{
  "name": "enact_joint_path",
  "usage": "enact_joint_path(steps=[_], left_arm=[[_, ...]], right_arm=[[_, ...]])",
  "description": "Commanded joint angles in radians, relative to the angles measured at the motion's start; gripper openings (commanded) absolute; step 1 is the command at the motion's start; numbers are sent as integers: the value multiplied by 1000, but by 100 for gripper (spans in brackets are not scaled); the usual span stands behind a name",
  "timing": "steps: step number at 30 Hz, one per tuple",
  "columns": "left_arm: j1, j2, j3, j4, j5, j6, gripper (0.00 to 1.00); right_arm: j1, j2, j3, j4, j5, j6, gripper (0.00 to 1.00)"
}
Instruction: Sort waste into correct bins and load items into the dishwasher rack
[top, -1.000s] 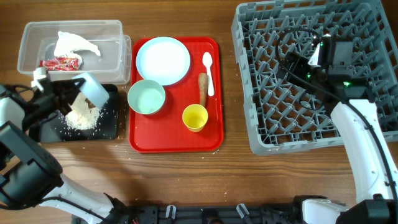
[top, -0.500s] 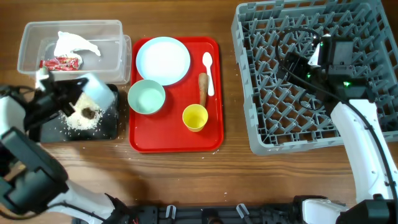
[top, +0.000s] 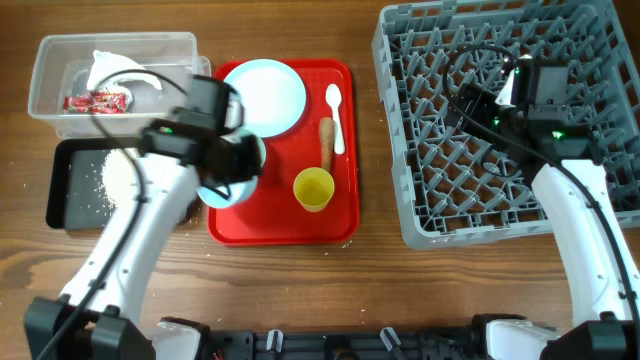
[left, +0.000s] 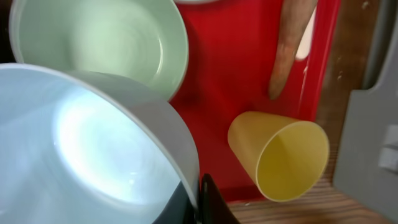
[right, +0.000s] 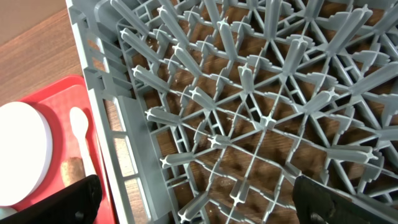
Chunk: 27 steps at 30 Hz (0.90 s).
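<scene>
the left pincer (left: 200, 202) is clenched on the rim of a pale blue-white bowl (left: 93, 146), which it holds tilted over the left part of the red serving tray (top: 283, 225); one dark finger (left: 210, 200) shows against the rim in the left wrist view. just behind the held bowl, a second bowl (left: 106, 43) of a greener tint sits upright on the tray, and whether the two touch cannot be told. the yellow cup (top: 313, 188) stands on the tray to their right, near its front edge. the brown carrot-shaped stick (top: 326, 143) lies lengthwise beyond the cup, with the white spoon (top: 335, 115) just beside it on the right and the round pale blue plate (top: 265, 95) at the tray's far left corner. left of the tray, the clear tub (top: 50, 60) holds the crumpled white tissue (top: 118, 70) and the red snack wrapper (top: 97, 100). the black tray (top: 65, 205), in front of the tub, carries a patch of white rice-like grains (top: 115, 178), partly hidden by the left arm. on the right of the tabletop (top: 400, 285), well apart from the red tray, stands the grey dishwasher rack (top: 420, 215), its pegs bare. the right pincer (right: 196, 199) hangs over the rack's floor with its jaws spread wide, released and grasping nothing.
</scene>
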<state>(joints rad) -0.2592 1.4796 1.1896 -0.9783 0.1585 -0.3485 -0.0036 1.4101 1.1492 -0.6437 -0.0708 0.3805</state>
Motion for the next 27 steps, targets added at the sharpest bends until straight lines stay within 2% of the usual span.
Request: enact_joint_path(steps=[1,8,10,13,20,22,25,27], left_arm=[[-115,26,-85,49,-130,-109,4],[-180,58,-206,188,-152,-133,4],[-182,58,-221,195,-152,-135,13],[-184,58,-221,194,-148,-135,16],[-189,58,-185,200,-80,-130,39],[-189,57,-128,198,-80,-119,54],[-189,57,-101,238,-81,-56,63],[-189,62,-101,262,-81,-47,63]], right_arm=[[0,11,18,10,-6,-10,100],[0,11,18,6,-6,-10,100],[0,11,18,5,-6,-10,100],[0,11,18,6,-6,-10,100],[0,11,18,3,-6,-10,100],[0,11,18,3,-6,-10,100],[0,11,18,2,-6,-10,100],[0,11,18,3,-6,-10,100]])
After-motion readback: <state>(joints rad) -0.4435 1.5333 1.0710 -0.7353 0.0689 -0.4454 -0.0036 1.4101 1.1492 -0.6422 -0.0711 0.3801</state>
